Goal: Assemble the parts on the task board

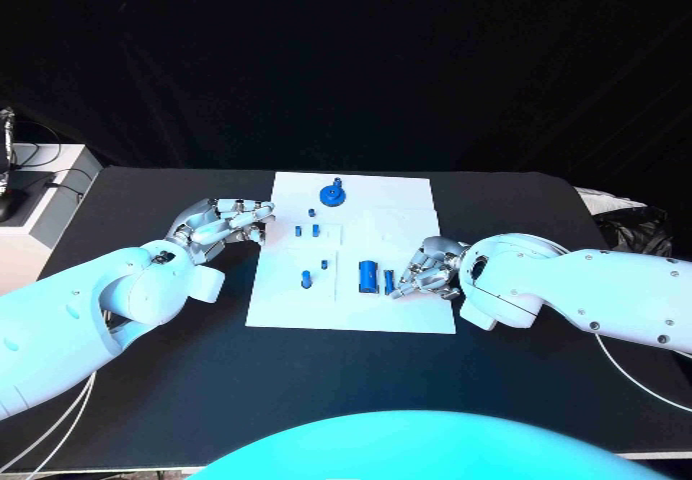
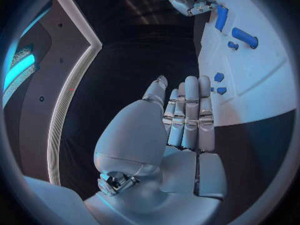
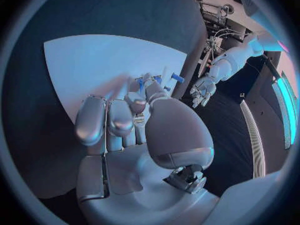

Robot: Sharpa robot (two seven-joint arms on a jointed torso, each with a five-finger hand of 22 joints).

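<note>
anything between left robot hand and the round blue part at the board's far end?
Head view: left robot hand to round blue part is bare task board.

Black table (image 1: 346, 380), black backdrop (image 1: 375, 80), white side cabinet (image 1: 36, 215) at left

Desk (image 1: 173, 360): black, matt, cloth-like look, no shine. Task board (image 1: 389, 215): white plate at desk middle, flat, smooth, matt. Parts (image 1: 369, 276): blue, smooth, plastic look, slight gloss (round one nearest desk's far edge glossiest). Left hand (image 1: 219, 222), right hand (image 1: 433, 266): silver, metallic sheen, smooth segmented fingers (image 2: 190, 110). Arm shells (image 1: 577, 285): white, glossy, hard plastic look.
</note>
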